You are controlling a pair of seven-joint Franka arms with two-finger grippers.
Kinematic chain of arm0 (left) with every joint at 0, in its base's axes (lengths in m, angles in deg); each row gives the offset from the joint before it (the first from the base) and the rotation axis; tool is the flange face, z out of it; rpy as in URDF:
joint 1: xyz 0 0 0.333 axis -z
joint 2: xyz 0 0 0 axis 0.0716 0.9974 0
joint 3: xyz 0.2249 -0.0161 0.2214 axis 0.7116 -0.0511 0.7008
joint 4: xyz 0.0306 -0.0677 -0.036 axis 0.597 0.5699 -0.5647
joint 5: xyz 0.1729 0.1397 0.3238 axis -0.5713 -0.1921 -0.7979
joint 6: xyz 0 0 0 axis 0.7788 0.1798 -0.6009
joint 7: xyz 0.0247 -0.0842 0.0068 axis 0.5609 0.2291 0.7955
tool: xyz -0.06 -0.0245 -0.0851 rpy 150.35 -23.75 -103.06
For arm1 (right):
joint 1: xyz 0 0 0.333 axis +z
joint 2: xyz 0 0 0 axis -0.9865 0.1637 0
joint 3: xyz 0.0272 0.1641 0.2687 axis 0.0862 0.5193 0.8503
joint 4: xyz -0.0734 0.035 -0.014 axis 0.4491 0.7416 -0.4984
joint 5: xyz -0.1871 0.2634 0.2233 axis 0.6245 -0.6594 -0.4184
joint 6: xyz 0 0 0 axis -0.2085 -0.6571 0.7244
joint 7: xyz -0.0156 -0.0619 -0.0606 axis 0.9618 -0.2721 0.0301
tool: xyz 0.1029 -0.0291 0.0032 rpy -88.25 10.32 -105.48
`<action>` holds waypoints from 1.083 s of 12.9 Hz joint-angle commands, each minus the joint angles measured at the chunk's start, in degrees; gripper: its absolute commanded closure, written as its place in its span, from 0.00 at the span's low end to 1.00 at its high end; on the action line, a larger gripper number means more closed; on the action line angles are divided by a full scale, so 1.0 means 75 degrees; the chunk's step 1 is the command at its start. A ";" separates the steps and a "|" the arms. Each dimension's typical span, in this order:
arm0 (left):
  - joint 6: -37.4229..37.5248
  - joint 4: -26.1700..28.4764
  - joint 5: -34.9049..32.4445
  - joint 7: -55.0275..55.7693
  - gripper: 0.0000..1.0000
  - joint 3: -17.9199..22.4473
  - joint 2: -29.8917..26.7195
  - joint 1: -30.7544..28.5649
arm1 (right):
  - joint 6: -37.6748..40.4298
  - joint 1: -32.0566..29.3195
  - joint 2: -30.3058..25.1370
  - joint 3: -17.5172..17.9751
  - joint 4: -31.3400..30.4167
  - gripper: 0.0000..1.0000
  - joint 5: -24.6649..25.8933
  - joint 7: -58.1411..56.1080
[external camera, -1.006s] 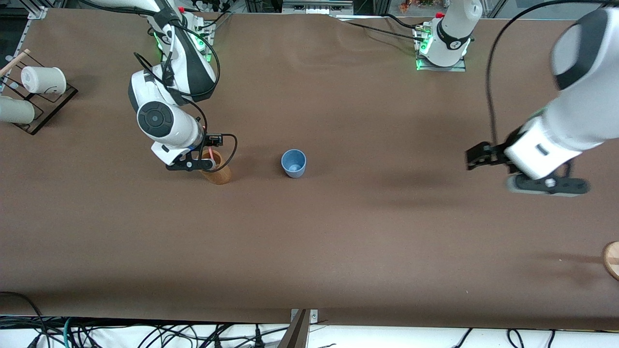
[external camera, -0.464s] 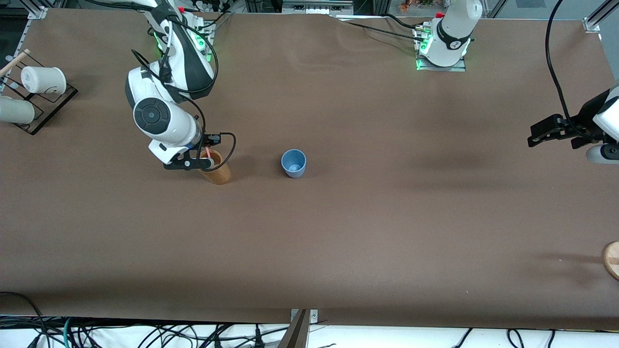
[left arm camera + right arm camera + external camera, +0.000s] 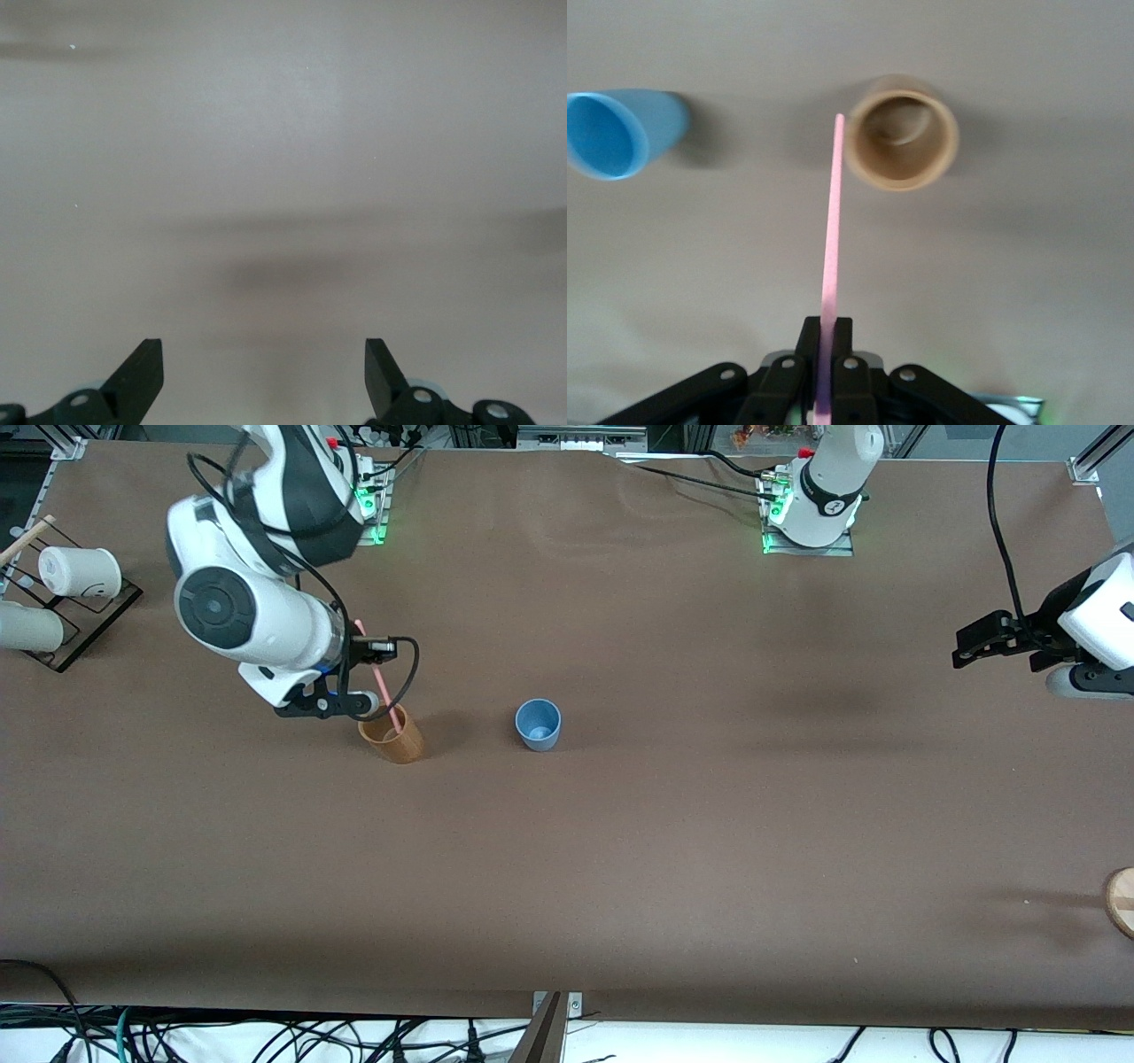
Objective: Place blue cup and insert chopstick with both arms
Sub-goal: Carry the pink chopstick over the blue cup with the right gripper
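Right gripper has risen since a second ago, chopstick lifted with it, pinched between closed fingers; long axis 11-to-5, lower tip over tan cup. Blue cup upright, at 3 o'clock from tan cup, clear table around. Left gripper open, withdrawn near table edge.

Bystander things on the brown counter

A tall tan-brown cylindrical cup stands upright toward the right arm's end. At that end's edge, two white paper cups lie on a dark wire rack. A round wooden disc peeks in at the left arm's end.
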 commanded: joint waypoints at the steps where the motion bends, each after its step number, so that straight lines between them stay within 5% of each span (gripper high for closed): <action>1: -0.0081 0.0097 0.0160 -0.0027 0.00 0.0016 -0.0054 0.0046 | 0.0322 -0.0128 0.0179 0.0070 0.0580 1.00 -0.1310 0.0600; 7: -0.0081 0.0097 0.0160 -0.0039 0.00 0.0016 0.0016 -0.0083 | -0.0801 0.0971 0.0997 0.0141 0.0686 1.00 -0.2299 0.2501; 14: -0.0092 0.0038 0.0160 -0.0039 0.00 0.0016 0.0051 0.0023 | -0.1939 0.1489 0.1655 0.0141 0.0686 0.94 -0.2171 0.2785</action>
